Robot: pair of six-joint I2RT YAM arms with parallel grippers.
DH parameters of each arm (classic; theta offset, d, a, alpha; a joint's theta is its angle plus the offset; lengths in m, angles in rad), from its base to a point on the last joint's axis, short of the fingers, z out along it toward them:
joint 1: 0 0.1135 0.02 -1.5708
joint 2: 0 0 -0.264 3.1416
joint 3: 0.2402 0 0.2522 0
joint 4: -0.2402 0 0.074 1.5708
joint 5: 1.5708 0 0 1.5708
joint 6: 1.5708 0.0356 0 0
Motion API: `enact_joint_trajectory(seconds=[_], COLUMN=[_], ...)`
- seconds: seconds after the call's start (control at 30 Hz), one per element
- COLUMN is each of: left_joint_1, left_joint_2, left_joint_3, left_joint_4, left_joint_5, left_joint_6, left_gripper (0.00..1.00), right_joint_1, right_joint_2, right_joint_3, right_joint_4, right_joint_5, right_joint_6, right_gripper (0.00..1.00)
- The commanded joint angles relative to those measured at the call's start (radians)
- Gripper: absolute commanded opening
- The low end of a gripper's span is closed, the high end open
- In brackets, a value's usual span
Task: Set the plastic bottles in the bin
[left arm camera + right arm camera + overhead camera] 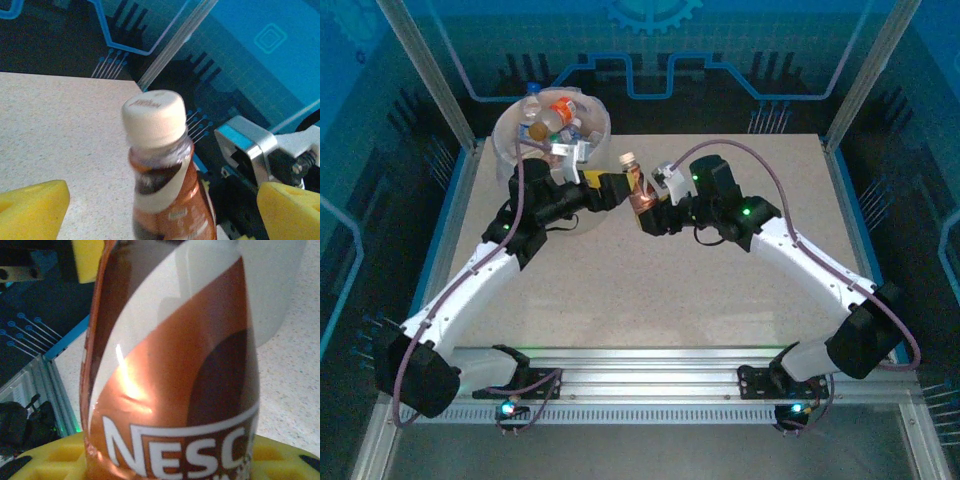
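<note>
Right claw (pixel 646 207): clamped on bottle (pixel 634 180). Left claw (pixel 617 187): spread wide, straddling bottle, no contact. Bin (pixel 503 140): behind left claw.

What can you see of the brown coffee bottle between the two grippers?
Small plastic bottle, tilted over the table. Cream screw cap, clear neck, glossy brown-and-white label with white lettering. The right gripper is shut on its body; the left gripper is open, its yellow fingers flanking it without touching.

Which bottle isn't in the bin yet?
The brown, cream-capped bottle, held at a slant in the right gripper. The other bottles all lie inside the bin at the far left corner.
</note>
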Motion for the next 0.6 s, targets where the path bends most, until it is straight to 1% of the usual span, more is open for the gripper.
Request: enact_joint_trajectory(seconds=[0.0,0.1,0.27,0.33,0.43,0.5,0.57], left_joint_1=[-0.007,-0.008,-0.008,-0.008,-0.008,-0.008,-0.008], left_joint_2=[0.016,0.029,0.029,0.025,0.016,0.01,0.006], left_joint_3=[0.001,0.0,-0.001,-0.004,-0.008,-0.009,-0.01], left_joint_4=[0.124,0.162,0.159,0.156,0.152,0.148,0.148], left_joint_5=[0.064,0.086,0.085,0.085,0.08,0.076,0.071], left_joint_6=[-0.066,-0.091,-0.093,-0.093,-0.086,-0.08,-0.075], left_gripper=[0.92,0.84,0.71,0.62,0.45,0.32,0.22], right_joint_1=[0.038,0.055,0.074,0.078,0.081,0.081,0.081], right_joint_2=[-0.023,-0.024,-0.027,-0.028,-0.028,-0.027,-0.027], right_joint_3=[-0.006,-0.001,0.013,0.015,0.023,0.027,0.027], right_joint_4=[0.047,0.048,0.048,0.049,0.047,0.041,0.039], right_joint_5=[-0.048,-0.045,-0.051,-0.05,-0.044,-0.04,-0.034], right_joint_6=[0.004,-0.001,-0.009,-0.01,-0.012,-0.014,-0.017], right_gripper=[0.4,0.4,0.4,0.4,0.43,0.44,0.46])
